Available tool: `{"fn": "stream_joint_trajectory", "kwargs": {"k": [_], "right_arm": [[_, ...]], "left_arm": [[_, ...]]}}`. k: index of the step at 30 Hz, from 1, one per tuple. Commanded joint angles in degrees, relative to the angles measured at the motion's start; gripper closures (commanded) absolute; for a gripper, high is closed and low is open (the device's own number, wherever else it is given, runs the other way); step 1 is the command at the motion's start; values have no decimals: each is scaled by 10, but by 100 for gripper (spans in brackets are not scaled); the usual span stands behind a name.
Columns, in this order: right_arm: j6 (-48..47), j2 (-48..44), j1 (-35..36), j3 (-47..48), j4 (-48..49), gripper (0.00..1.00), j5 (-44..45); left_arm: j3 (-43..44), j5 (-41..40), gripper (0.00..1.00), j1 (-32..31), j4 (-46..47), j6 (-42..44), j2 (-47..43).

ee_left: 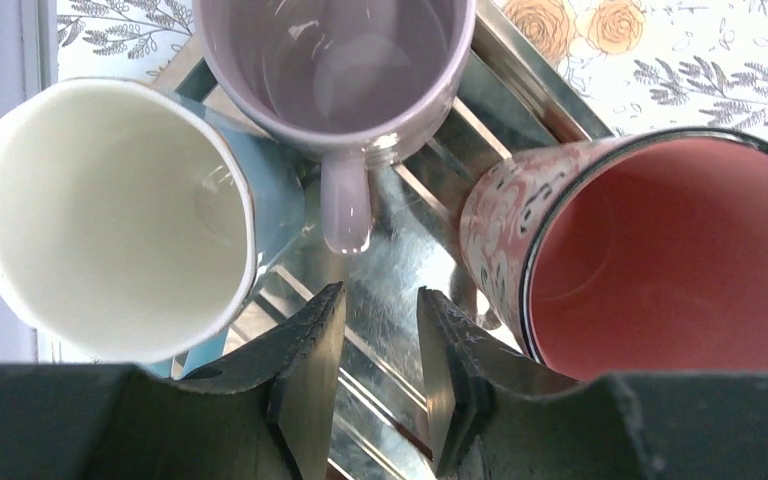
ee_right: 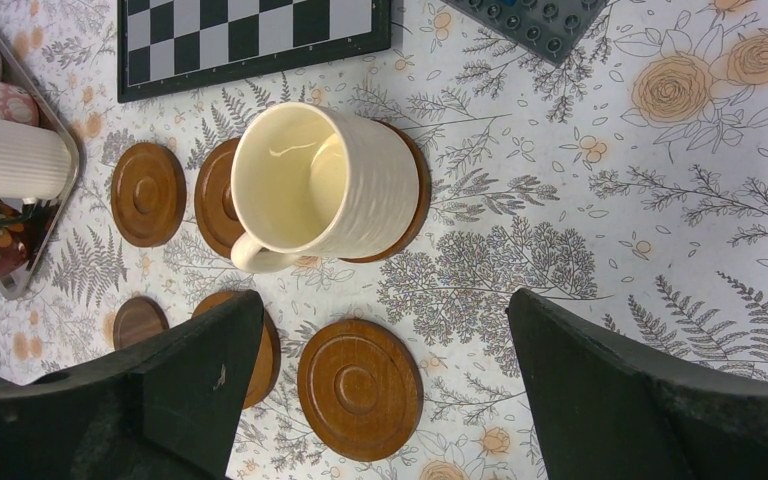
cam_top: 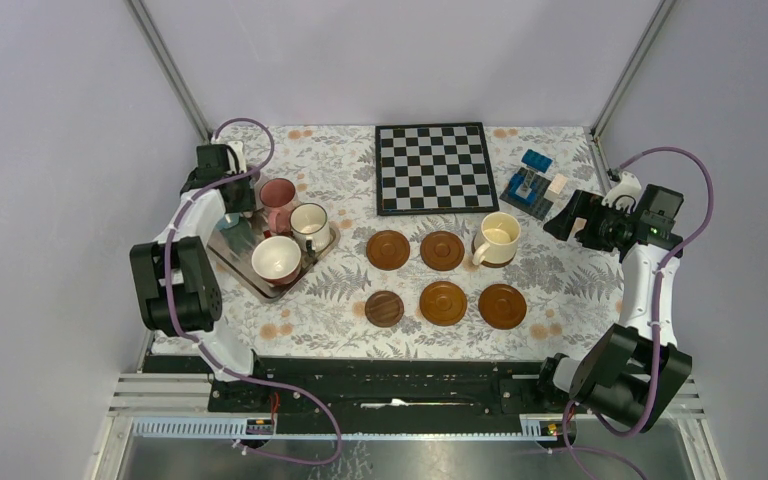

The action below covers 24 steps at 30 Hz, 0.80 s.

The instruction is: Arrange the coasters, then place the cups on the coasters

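Probably best to grip the glazed, slippery, breakable lilac mug (ee_left: 335, 60) on the tray (ee_left: 400, 250) by its handle (ee_left: 345, 205), just ahead of the narrowly parted, empty left pincer (ee_left: 380, 295), with the right pincer (ee_right: 385, 300) wide open and empty.

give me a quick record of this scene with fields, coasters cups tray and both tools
coasters: six, two rows of three; darker coaster near left
cup placed: cream-yellow cup on far right coaster
cups on tray: lilac cup, pink cup, light blue cup, two more
left tool: slightly open, empty, facing the lilac cup's handle
right tool: wide open, empty, right of the coasters
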Motion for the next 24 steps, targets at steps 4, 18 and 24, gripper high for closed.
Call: {"fn": "stream_joint_trajectory", "kwargs": {"k": [4,18,24], "right_arm": [[6,-7,4,1,11,0,3],[9,-4,4,-1,15,0,1],[11,-3,4,-1,16,0,1]], "left_arm": [[2,-19,62,3,75,-23,32],[-4,-55,58,3,107,-29,59],[7,-43,59,3,109,-29,85]]}}
